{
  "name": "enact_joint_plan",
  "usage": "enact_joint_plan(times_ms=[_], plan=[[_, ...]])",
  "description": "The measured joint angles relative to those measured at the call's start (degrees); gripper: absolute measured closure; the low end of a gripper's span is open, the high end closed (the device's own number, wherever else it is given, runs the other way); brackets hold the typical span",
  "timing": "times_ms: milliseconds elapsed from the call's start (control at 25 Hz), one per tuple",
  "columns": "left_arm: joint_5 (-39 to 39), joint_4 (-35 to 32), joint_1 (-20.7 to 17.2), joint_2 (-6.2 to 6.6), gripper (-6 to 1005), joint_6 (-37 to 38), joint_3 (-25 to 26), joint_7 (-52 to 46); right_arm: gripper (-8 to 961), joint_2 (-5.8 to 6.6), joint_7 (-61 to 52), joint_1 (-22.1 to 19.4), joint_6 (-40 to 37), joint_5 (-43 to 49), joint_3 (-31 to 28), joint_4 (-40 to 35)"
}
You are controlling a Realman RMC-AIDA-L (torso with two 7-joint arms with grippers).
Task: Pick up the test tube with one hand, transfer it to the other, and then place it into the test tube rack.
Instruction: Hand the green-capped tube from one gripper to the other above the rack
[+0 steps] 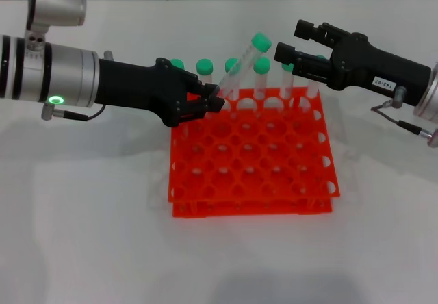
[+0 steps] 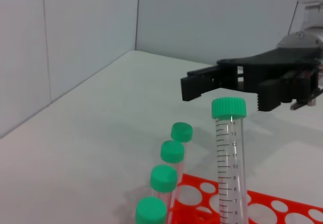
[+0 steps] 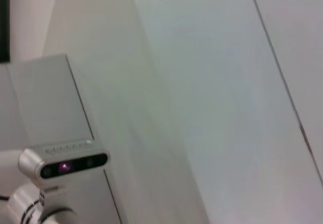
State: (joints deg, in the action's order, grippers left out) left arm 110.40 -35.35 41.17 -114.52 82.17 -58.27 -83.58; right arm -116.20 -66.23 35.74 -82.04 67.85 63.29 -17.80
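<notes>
1. Orange-red plastic grid rack (image 1: 253, 160) sits nearest, on the white table (image 1: 89, 235).
2. Slim clear tube with green cap (image 1: 241, 68) is above its back row, tilted, cap up toward the right.
3. Unlabelled black left gripper (image 1: 209, 100) has fingers clamped on its lower end.
4. White-labelled black right gripper (image 1: 301, 47), fingers spread, waits near the cap.
5. Pickup looks done; handover and racking remain.

White, matte surface (image 1: 89, 235) extending to pale wall panels at the rear. One item stands directly on it: an orange-red, two-tier square rack (image 1: 253, 174) with a grid of round holes, set near the centre. Green-capped clear tubes (image 1: 204, 71) stand upright in the rack's rear row of holes. Soft shadows fall on the surface around the rack.
</notes>
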Motion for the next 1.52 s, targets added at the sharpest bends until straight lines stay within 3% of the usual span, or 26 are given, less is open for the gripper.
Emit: enact_joint_plan(times_ms=[280, 480, 520, 680, 1160, 1520], plan=[[-0.35, -0.05, 0.08, -0.04, 748, 0.01, 0.18, 0.25, 148, 0.01, 2.88, 0.75, -2.32, -8.43, 5.00, 5.50], [-0.44, -0.26, 0.15, -0.47, 744, 0.01, 0.11, 0.68, 150, 0.02, 4.27, 0.73, -1.79, -18.61, 15.92, 5.79], [-0.45, -0.33, 0.15, -0.51, 744, 0.01, -0.01, 0.69, 150, 0.02, 4.66, 0.72, -1.25, -22.66, 20.48, 5.47], [-0.27, -0.34, 0.15, -0.63, 741, 0.01, -0.13, 0.75, 152, 0.02, 5.01, 0.71, -0.24, -26.94, 25.77, 4.39], [-0.08, -0.41, 0.22, -0.94, 733, 0.01, -0.18, 0.79, 157, 0.01, 5.73, 0.20, 1.58, -33.04, 31.80, 2.10], [-0.02, -0.53, 0.22, -1.17, 727, 0.01, -0.17, 1.05, 160, 0.01, 5.74, 0.14, 1.89, -34.83, 32.90, 1.56]])
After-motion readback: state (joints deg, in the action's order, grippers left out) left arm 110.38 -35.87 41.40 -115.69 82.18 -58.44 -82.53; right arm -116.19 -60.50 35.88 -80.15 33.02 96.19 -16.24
